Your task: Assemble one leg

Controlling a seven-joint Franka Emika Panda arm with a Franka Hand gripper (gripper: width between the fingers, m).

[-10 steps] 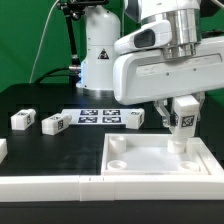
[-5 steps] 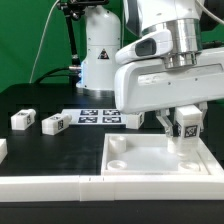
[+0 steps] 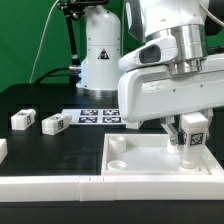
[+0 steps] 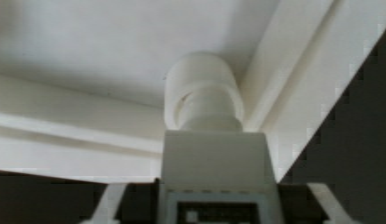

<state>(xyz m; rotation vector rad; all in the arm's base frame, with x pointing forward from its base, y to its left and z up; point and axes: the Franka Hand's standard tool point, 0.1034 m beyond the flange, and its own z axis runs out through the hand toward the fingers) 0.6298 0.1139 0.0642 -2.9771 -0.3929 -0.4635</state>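
Black tabletop [image 3: 40, 100] and green backdrop [image 3: 25, 40] frame the job: at the lower right of the exterior view the gripper [image 3: 191, 122] is clamped on the leg [image 3: 189, 142], holding it upright with its foot at the lower-right corner of the white tray-like part [image 3: 140, 172]. In the wrist view the leg [image 4: 204, 100] appears set into that corner socket, but I cannot tell whether it is fully seated. I judge the task nearly done, with final seating and release left.

On the exterior view's left of the bench [image 3: 40, 98] lie a loose leg [image 3: 22, 119] and a second leg [image 3: 54, 124], with the marker board [image 3: 95, 117] just right of them. Nearer the camera lies the tray-like part [image 3: 145, 168]. At its near right corner a third leg [image 3: 191, 126] stands upright in the end effector [image 3: 190, 140].
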